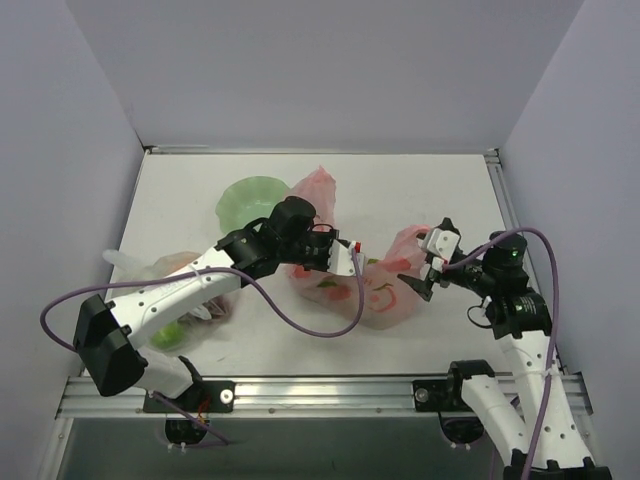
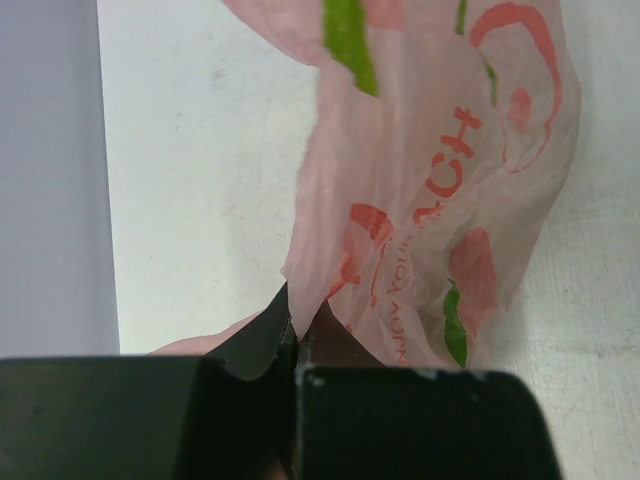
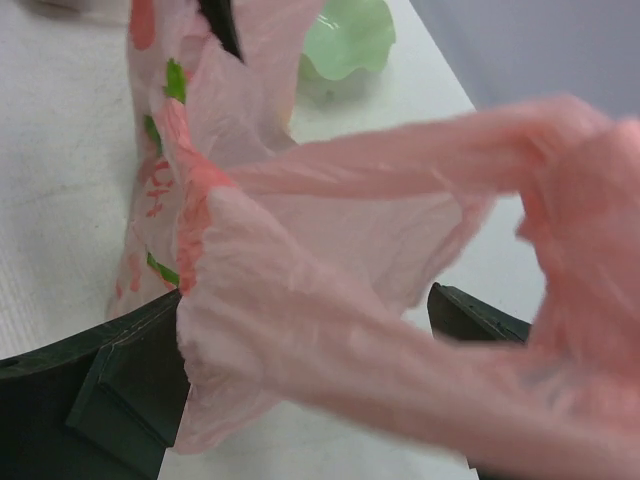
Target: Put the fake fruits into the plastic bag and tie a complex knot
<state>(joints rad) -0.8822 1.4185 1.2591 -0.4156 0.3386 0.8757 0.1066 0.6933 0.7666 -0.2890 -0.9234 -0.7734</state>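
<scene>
The pink plastic bag (image 1: 385,290) lies crumpled mid-table, printed with red and green marks. My left gripper (image 1: 356,263) is shut on an edge of it; in the left wrist view the jaws (image 2: 296,338) pinch a fold of the plastic bag (image 2: 430,180). My right gripper (image 1: 425,268) stands open at the bag's right end. In the right wrist view a stretched handle of the plastic bag (image 3: 330,300) runs across the gap of the right gripper (image 3: 310,365), between its wide-apart fingers (image 3: 120,385). The fake fruits show through a clear bag.
A pale green bowl (image 1: 250,200) sits at the back, left of the bag, and also shows as a green bowl (image 3: 350,40) in the right wrist view. A clear bag of fruits (image 1: 185,305) lies under the left arm. A metal rail (image 1: 330,392) edges the table's front.
</scene>
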